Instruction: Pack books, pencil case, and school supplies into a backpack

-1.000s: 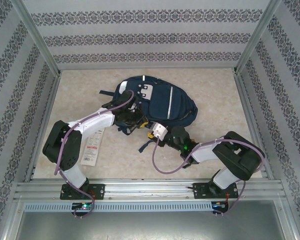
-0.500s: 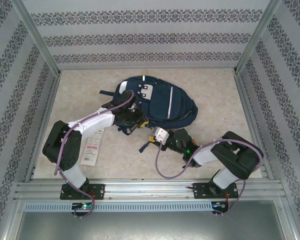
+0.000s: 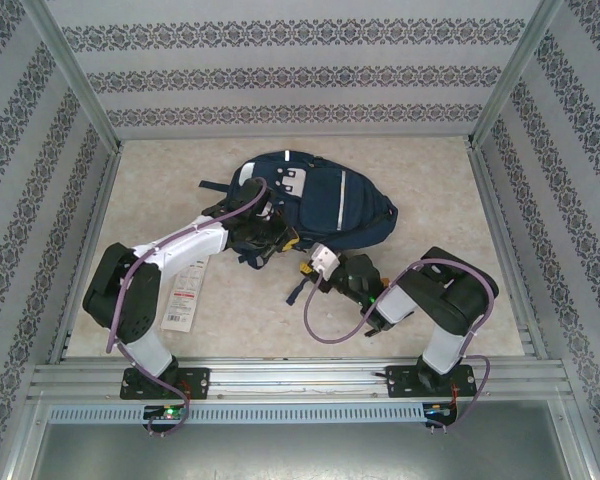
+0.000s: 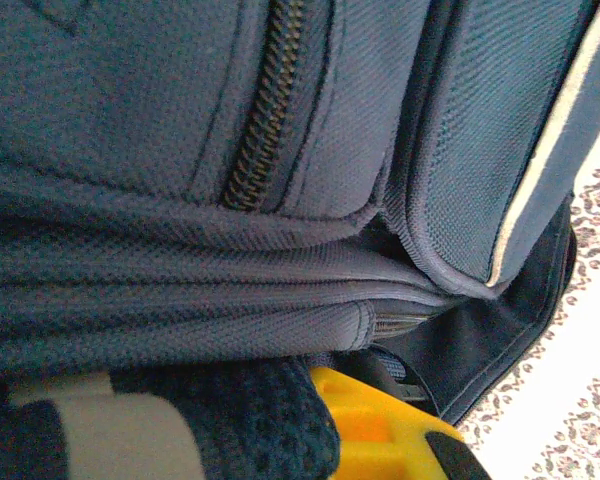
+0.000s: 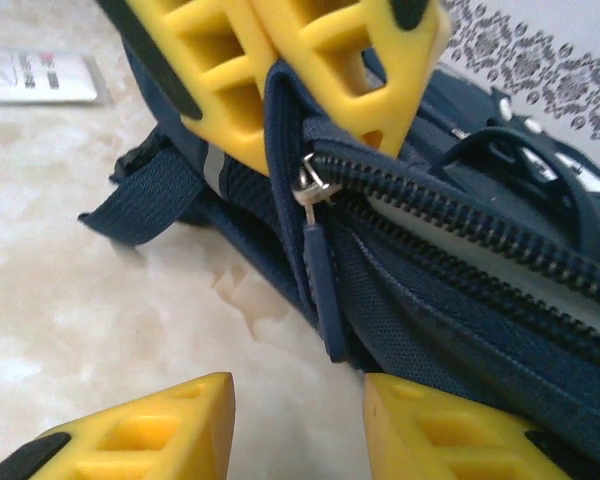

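At the table's [image 3: 440,200] centre lay the backpack [image 3: 325,200], its white patch toward 12 o'clock. On its 7 o'clock edge the left gripper [image 3: 280,240] was pressed together on a fold of navy fabric beside the zipper. The right wrist view showed that cloth nipped between the left gripper's yellow fingers [image 5: 360,70]. The right gripper [image 3: 306,268], just off the backpack at 6 o'clock, stood spread and empty, facing the zipper pull [image 5: 322,280]. The white packet [image 3: 183,295] lay flat at 8 o'clock, apart from the backpack.
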You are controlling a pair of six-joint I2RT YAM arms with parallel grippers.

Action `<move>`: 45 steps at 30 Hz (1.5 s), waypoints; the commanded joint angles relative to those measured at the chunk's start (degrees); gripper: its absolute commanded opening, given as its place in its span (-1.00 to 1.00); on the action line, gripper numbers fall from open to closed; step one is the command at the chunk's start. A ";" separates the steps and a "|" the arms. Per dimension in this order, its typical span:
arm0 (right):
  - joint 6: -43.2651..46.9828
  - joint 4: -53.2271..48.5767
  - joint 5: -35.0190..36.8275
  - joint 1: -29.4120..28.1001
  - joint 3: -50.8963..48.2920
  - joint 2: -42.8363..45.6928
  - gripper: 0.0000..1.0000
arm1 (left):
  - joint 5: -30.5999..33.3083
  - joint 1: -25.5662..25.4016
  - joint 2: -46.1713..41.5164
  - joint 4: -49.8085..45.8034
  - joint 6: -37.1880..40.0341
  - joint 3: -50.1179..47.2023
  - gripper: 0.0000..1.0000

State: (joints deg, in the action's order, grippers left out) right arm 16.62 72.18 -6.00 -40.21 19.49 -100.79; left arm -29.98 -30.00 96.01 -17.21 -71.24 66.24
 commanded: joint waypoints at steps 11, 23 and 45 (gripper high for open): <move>-1.33 7.24 -4.55 -0.34 3.25 1.19 -0.43 | -3.57 -1.70 -2.14 3.93 -2.59 -1.26 -1.00; -2.87 7.19 -2.07 -1.86 3.59 1.44 -0.87 | -2.76 -1.73 -2.87 7.41 -4.70 -3.91 -1.00; -66.78 -51.14 -15.24 6.40 3.50 38.63 -1.00 | 7.60 8.70 -0.08 11.74 14.67 -6.61 -1.00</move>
State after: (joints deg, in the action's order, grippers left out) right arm -35.48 36.82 -18.31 -37.45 21.04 -66.43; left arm -27.75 -23.49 95.44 -10.68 -61.19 60.07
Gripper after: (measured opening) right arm 0.042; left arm 0.046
